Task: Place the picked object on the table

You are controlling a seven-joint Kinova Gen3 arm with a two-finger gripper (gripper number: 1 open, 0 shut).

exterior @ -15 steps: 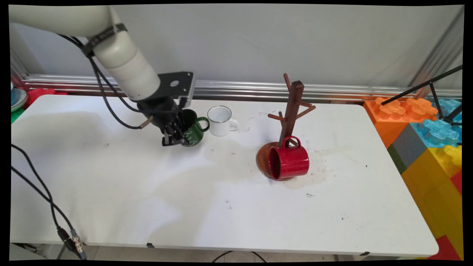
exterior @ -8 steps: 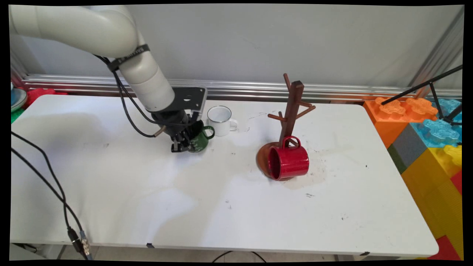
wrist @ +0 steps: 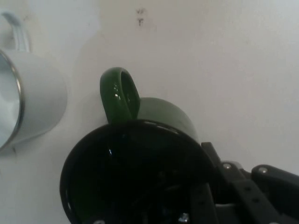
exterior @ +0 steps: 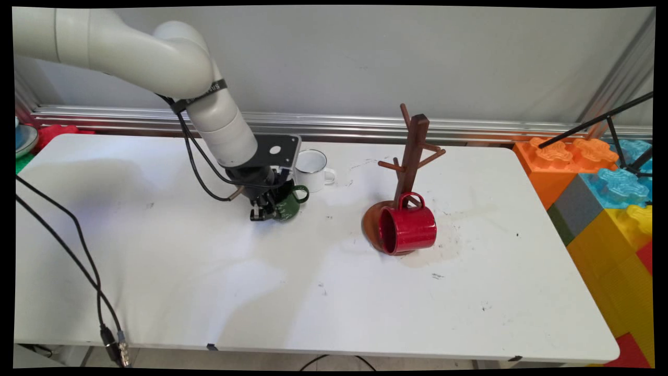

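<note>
Green mug (exterior: 288,205) upright, handle twd white mug (exterior: 312,167); pincer (exterior: 264,209) clamps rim.

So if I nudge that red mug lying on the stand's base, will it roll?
Probably. The red mug lies on its side, half on the stand's base, so it may slip off. Its handle points up against the post, which may check rolling. Looks rigid and glossy.

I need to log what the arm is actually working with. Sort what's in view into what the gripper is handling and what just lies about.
In hand:
- gripper, shut on the rim wall of the green mug, one finger inside it

Lying about:
- white mug, upright just behind
- red mug, on its side at the mug tree's base
- brown mug tree
- toy blocks off the table's right end
</note>
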